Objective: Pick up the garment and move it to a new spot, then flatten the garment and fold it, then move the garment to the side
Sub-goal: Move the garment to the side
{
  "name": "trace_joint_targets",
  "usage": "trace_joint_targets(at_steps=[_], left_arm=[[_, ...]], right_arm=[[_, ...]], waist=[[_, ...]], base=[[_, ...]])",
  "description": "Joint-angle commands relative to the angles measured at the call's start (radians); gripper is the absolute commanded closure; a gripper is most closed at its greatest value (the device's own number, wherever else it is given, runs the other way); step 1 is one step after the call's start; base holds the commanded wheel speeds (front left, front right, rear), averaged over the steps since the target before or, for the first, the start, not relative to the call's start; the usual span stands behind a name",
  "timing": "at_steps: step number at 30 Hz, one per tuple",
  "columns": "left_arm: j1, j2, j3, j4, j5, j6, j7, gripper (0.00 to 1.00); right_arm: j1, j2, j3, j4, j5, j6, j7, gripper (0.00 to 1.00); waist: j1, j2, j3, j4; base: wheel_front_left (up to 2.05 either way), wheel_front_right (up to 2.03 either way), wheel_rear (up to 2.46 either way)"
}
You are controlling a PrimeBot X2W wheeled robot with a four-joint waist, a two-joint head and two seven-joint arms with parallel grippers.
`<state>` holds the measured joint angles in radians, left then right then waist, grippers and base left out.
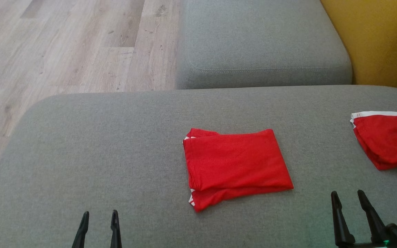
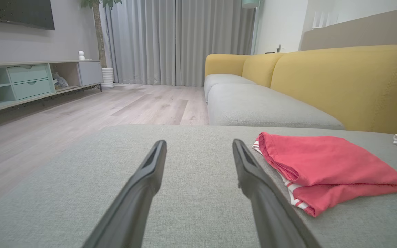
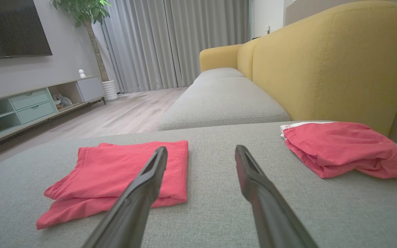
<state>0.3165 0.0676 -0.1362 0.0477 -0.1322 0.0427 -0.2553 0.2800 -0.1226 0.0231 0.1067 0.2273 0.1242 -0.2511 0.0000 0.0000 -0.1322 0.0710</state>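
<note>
A red garment (image 1: pixel 234 165) with white trim lies folded into a flat rectangle on the grey sofa cushion (image 1: pixel 98 155), near its middle. The left wrist view has the garment (image 2: pixel 322 165) to the right of my fingers; in the right wrist view the garment (image 3: pixel 122 172) lies to the left, partly behind one finger. My left gripper (image 1: pixel 98 220) stands open at the lower left, well short of the cloth. Open too, my right gripper (image 1: pixel 348 198) sits at the lower right, just off the garment's near right corner. Neither holds anything.
A second red garment (image 1: pixel 388 141) with a white band lies folded at the cushion's right edge. Beyond are another grey seat cushion (image 1: pixel 260 44), the yellow sofa back (image 1: pixel 381 38) at the right and wooden floor (image 1: pixel 64 51) at the left.
</note>
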Motion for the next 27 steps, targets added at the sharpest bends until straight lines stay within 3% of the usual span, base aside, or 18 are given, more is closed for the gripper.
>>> trace_joint_targets(at_steps=[1,19,27], left_arm=[[-0.025,-0.012,0.036,-0.04,-0.002,-0.013,-0.006,0.0],[-0.031,-0.017,0.048,-0.051,0.0,-0.061,-0.006,0.0],[-0.066,-0.017,0.011,-0.078,0.01,-0.057,-0.006,0.0]], right_arm=[[-0.04,-0.016,0.022,-0.027,-0.007,0.007,-0.011,0.0],[-0.048,-0.015,0.035,0.0,-0.008,0.007,-0.011,0.0],[-0.216,-0.006,0.069,0.269,-0.004,0.007,-0.005,0.0]], waist=[[0.0,0.0,-0.001,-0.001],[0.0,0.0,0.007,0.018],[0.0,0.0,0.07,0.047]], base=[[0.0,0.0,0.0],[0.0,0.0,0.0],[0.0,0.0,0.0]])
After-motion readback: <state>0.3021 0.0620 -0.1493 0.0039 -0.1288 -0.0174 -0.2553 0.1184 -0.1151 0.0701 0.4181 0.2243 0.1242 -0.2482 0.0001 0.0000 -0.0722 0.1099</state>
